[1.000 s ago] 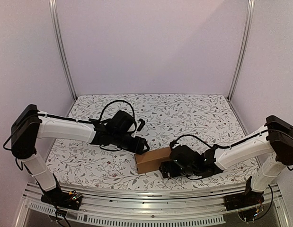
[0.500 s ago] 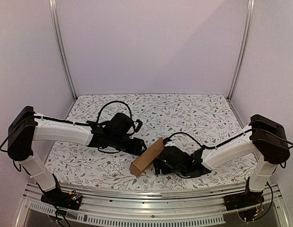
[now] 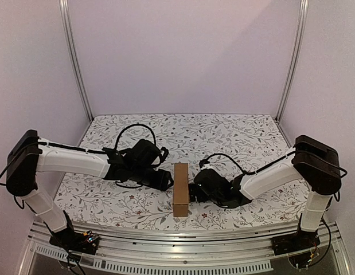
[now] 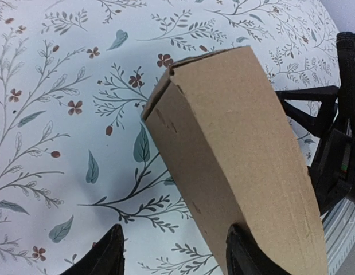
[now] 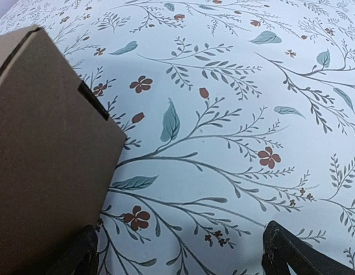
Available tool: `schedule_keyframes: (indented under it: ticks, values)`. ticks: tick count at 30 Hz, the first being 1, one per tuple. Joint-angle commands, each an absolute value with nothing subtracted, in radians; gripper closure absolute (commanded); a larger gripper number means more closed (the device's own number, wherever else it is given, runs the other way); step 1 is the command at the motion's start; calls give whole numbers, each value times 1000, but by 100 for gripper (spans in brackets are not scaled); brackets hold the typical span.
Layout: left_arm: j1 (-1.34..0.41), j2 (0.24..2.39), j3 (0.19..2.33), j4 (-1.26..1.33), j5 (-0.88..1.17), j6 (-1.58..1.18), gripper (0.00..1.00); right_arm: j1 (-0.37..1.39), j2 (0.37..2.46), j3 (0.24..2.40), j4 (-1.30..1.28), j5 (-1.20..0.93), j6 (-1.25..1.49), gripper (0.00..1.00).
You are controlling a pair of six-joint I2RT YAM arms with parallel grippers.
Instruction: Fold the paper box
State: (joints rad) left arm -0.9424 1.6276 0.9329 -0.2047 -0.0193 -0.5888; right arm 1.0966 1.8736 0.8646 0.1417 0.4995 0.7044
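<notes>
Floral cloth [image 3: 234, 137]: we see a patterned white cover with leaves and small red flowers filling the table, from mid-frame down to the rail at the bottom of the top view.
Arms: both of ours reach inward from the lower corners and meet at lower centre.
Paper box [image 3: 180, 189]: brown corrugated card, already closed into a long narrow box. It lies at lower centre of the top view, its long side running up and down the frame, between the two grippers.
Left gripper [image 4: 174, 255]: fingers spread. The box fills the right half of the left wrist view, and one finger [image 4: 246, 258] overlaps its near edge; we cannot tell whether it touches.
Right gripper [image 5: 177, 255]: fingers wide apart and gripping nothing, over bare cloth. The box sits at the left edge of that view, just beside one finger [image 5: 80, 255].
Step in hand: we judge the folding nearly done, with the box being squared up.
Next move: we think it calls for checking the end tab [image 5: 92, 98] is tucked, then pressing it home gently so the walls do not buckle.
</notes>
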Motion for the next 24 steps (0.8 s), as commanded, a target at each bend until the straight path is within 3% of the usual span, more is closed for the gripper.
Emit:
schedule_keyframes:
  ticks: [1,12,24]
  values:
    - [-991,1617,945,-190,42,-592,41,1082,1916,842,130,488,692,1]
    - [-1006,1671,1019,-193,54,-590,39,1078,1842,777,116,448,639,1]
    - [-1021,1739,1128,-214,76,-572,38,1076,1755,752,-97,652,553,1]
